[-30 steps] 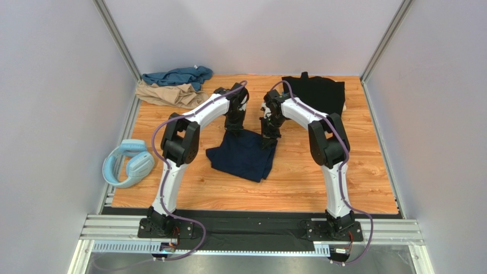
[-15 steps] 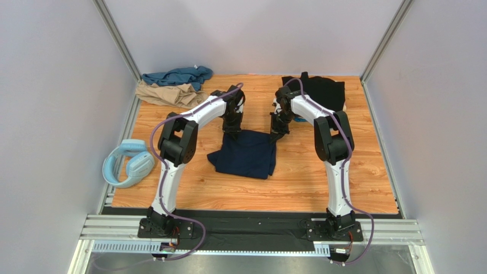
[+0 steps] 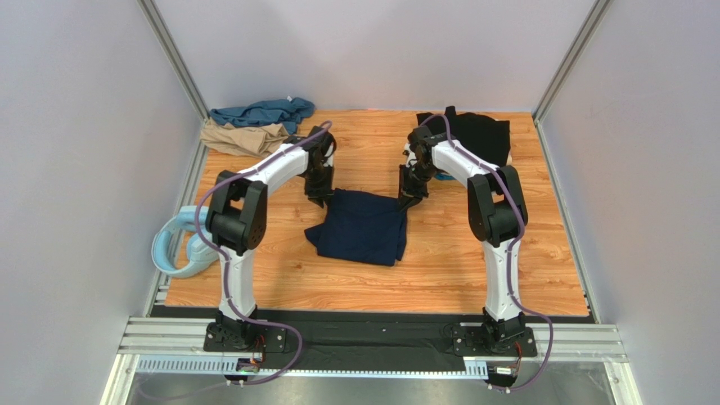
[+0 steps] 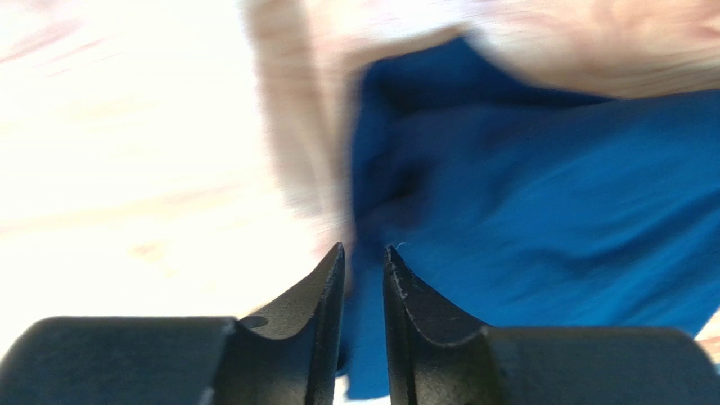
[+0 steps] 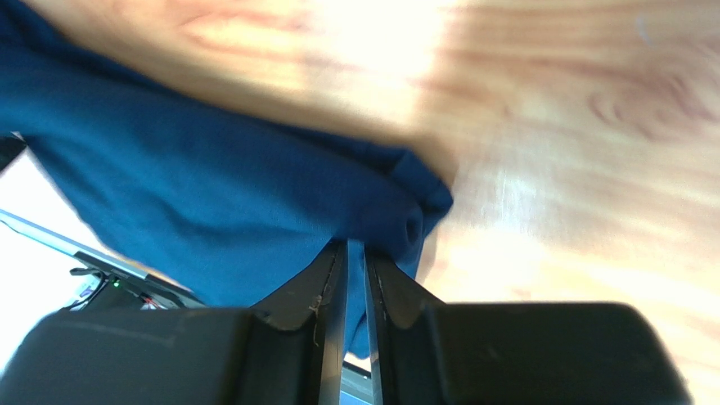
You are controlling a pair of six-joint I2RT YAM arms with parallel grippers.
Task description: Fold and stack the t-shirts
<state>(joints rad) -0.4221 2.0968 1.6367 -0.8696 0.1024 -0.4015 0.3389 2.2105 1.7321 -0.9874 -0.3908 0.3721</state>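
Trouble sits at the far corners of the navy shirt, which lies folded in the middle of the wooden table with 2 arms reaching over it. We see the left gripper just off the far left corner, its fingers a slim gap apart with blue cloth showing between them. The right gripper sits at the far right corner. Its fingers show only a sliver of gap with blue cloth right at the tips, and we cannot tell whether they pinch it or are free of it. That is the nearest risk, in our judgement: if cloth is caught there, a lift of the right arm drags the corner up and opens the fold. The near left edge looks lumpy, so we think a carry toward the black shirt at the far right could spill it. At the far left, the teal shirt and the tan shirt lie crumpled and touching; a grab at 1 may pull the other along.
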